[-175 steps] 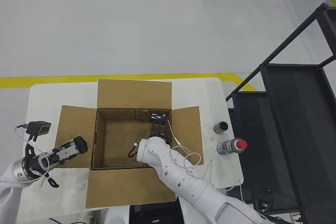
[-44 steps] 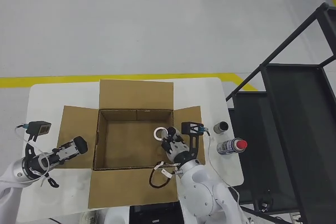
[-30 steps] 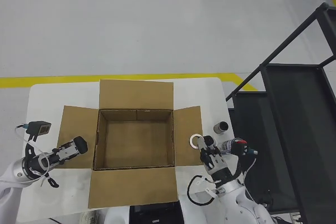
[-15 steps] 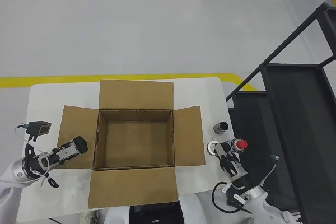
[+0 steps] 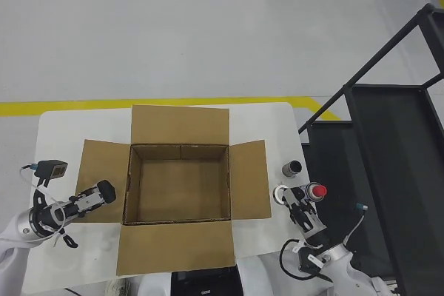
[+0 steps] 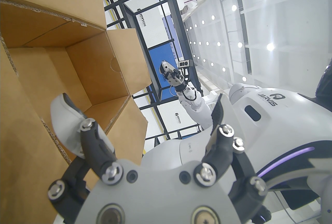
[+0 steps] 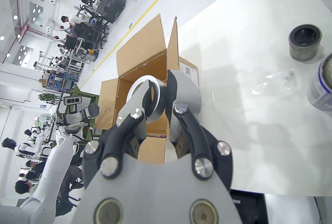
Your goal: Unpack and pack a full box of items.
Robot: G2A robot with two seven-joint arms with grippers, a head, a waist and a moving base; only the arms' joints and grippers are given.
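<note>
My right tool (image 7: 158,90) is clenched on a ring (image 7: 141,82). It pinches the ring's wall, with one finger seemingly through the hole and the other on the outside face. The ring looks pale, smooth and hard, so I judge it stiff and fairly light but slippery. A grip across the thin wall could let it swivel or slide out if I loosen unevenly. Taking it by the wall is the sensible hold, since there is no handle and the outer curve would give my pads little purchase. I'd set it down flat, because on edge it would roll.

From the top view, the ring hangs over the white counter (image 5: 66,133), just beside the box's right flap. I can't tell whether it touches the surface. Close by on the far side stands a spray can (image 5: 307,194) with a red cap. It is round and, standing on its base, likely to tip if nudged. Just beyond it a short metal sleeve (image 5: 291,169) stands upright, and it looks dense and heavy for its size.

Next out is the cardboard box (image 5: 248,177), with all four flaps folded open and nothing showing inside. It is light and its flaps would bend under a push.

Farthest off, my left tool (image 5: 103,191) sits over the box's left flap, released and gripping nothing.
</note>
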